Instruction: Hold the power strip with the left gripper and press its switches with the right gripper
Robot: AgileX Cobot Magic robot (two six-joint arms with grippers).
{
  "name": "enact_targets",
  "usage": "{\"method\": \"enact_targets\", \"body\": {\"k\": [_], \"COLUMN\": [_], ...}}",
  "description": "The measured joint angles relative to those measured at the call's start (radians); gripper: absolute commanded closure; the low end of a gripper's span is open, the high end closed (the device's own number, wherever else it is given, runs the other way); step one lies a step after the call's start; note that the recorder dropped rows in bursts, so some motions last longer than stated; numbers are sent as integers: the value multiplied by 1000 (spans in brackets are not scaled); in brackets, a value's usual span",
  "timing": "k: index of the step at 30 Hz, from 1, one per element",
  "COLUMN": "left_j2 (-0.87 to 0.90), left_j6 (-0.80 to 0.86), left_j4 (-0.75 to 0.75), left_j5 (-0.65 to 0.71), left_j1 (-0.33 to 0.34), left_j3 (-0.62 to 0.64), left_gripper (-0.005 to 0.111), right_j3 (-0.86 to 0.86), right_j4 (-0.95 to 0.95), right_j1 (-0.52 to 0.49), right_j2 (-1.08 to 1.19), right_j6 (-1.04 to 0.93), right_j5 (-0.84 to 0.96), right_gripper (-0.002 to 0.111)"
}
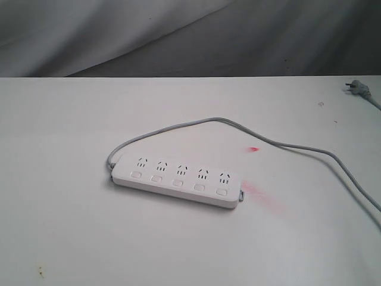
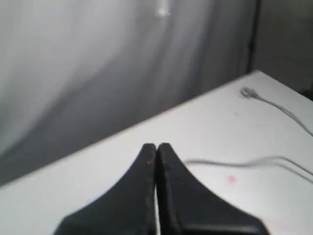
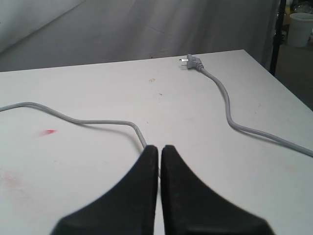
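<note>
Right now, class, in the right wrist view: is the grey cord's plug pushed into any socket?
No: the plug lies loose on the white table, its prongs bare, at the end of the grey cord.

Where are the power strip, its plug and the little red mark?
power strip point(image 1: 178, 176): exterior view, middle of its white top.
plug point(image 3: 192, 62): right wrist view, its grey body.
red mark point(image 1: 254, 149): exterior view, its centre.

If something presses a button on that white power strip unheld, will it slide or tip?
Tipping seems unlikely: the power strip lies long and flat. It may slide, since the table looks smooth. Its looped cord would probably offer little anchoring.
</note>
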Motion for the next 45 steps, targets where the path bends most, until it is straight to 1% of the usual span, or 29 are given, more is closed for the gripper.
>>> {"method": "enact_targets", "body": {"k": [1, 2, 3, 5, 6, 7, 8, 9, 11, 14, 18, 24, 30, 32, 35, 39, 42, 45], "left_j2": [-75, -113, -177, -258, -282, -319, -334, -361, -388, -424, -457, -462, -462, -462, -462, -462, -462, -462], "left_j6": [-8, -13, -17, -26, -39, -86, -124, -210, -313, -424, -466, -472, -472, -472, -472, -472, -472, -472], "left_j4": [46, 61, 75, 79, 84, 100, 109, 127, 141, 145, 152, 262, 370, 412, 458, 483, 501, 510], "left_j5": [-107, -166, -252, -328, -335, -345, -347, -347, -347, -328, -290, -228, -222, -229, -240, -290, -371, -491], "left_j1": [0, 0, 0, 0, 0, 0, 0, 0, 0, 0, 0, 0, 0, 0, 0, 0, 0, 0], "left_j3": [30, 44, 62, 77, 79, 82, 84, 87, 87, 87, 87, 87, 90, 109, 171, 310, 422, 532], "left_gripper": [107, 107, 107, 107, 107, 107, 107, 107, 107, 107, 107, 107, 107, 107, 107, 107, 107, 107], "right_j3": [0, 0, 0, 0, 0, 0, 0, 0, 0, 0, 0, 0, 0, 0, 0, 0, 0, 0], "right_j4": [0, 0, 0, 0, 0, 0, 0, 0, 0, 0, 0, 0, 0, 0, 0, 0, 0, 0], "right_j1": [0, 0, 0, 0, 0, 0, 0, 0, 0, 0, 0, 0, 0, 0, 0, 0, 0, 0], "right_j2": [0, 0, 0, 0, 0, 0, 0, 0, 0, 0, 0, 0, 0, 0, 0, 0, 0, 0], "right_j6": [0, 0, 0, 0, 0, 0, 0, 0, 0, 0, 0, 0, 0, 0, 0, 0, 0, 0], "right_j5": [0, 0, 0, 0, 0, 0, 0, 0, 0, 0, 0, 0, 0, 0, 0, 0, 0, 0], "right_gripper": [106, 106, 106, 106, 106, 106, 106, 106, 106, 106, 106, 106, 106, 106, 106, 106, 106, 106]}}
